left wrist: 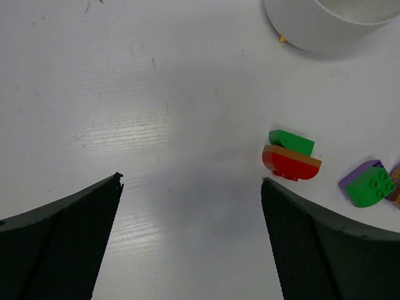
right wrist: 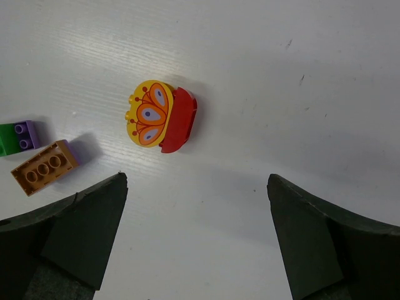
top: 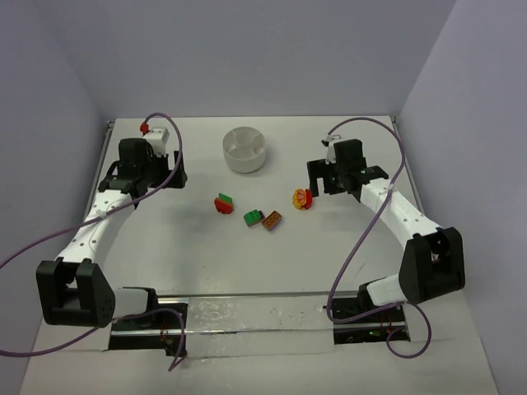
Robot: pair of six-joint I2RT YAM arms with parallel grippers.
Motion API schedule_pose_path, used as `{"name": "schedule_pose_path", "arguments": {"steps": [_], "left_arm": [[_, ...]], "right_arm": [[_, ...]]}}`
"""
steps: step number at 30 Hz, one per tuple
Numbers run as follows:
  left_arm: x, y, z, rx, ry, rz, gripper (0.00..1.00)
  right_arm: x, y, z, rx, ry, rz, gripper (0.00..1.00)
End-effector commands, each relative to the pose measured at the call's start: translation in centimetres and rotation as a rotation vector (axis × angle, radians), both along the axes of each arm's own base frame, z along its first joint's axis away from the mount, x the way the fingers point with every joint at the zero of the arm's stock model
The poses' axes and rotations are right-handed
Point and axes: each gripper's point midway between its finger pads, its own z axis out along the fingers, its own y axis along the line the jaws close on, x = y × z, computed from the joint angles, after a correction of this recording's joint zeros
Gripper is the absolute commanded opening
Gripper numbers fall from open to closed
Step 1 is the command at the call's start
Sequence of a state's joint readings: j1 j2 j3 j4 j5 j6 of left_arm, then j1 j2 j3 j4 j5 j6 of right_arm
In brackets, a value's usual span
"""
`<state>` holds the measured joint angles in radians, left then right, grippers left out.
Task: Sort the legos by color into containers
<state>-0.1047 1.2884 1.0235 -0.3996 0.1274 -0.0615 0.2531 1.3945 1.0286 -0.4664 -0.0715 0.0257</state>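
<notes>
Black left gripper spread wide and empty, right gripper equally wide, empty, near yellow-and-red lego

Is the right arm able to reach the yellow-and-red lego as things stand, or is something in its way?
Probably yes. The right pincer is open, with the yellow-and-red lego just ahead of it on bare table; the brown lego lies apart, off to one side.
</notes>
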Motion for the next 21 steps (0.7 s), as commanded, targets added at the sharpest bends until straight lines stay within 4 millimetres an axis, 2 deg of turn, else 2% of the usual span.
{"name": "schedule_pose_path", "arguments": {"steps": [1, 5, 11, 15, 21], "left_arm": [[0.3, -0.4, 2.1, -0.011, -0.084, -0.036, 0.99], [0.0, -0.9, 2.4, -0.013, -0.090, -0.081, 0.99], [-0.7, -3.4, 2.8, 0.041, -0.113, -0.193, 0.99], [-2.4, -8.1, 1.9, 0.112, -0.085, -0.364, 0.99], [-5.4, -15.0, -0.9, 0.176, 0.002, -0.581, 0.96]], "right_arm": [[1.1, 0.6, 2.0, 0.015, -0.052, 0.001, 1.00], [1.2, 0.6, 2.2, 0.014, -0.055, 0.002, 1.00], [1.1, 0.6, 2.3, 0.013, -0.056, 0.004, 1.00], [0.8, 0.8, 2.4, 0.023, -0.062, 0.024, 1.00], [0.7, 0.2, 3.0, 0.034, -0.075, 0.019, 1.00]]}}
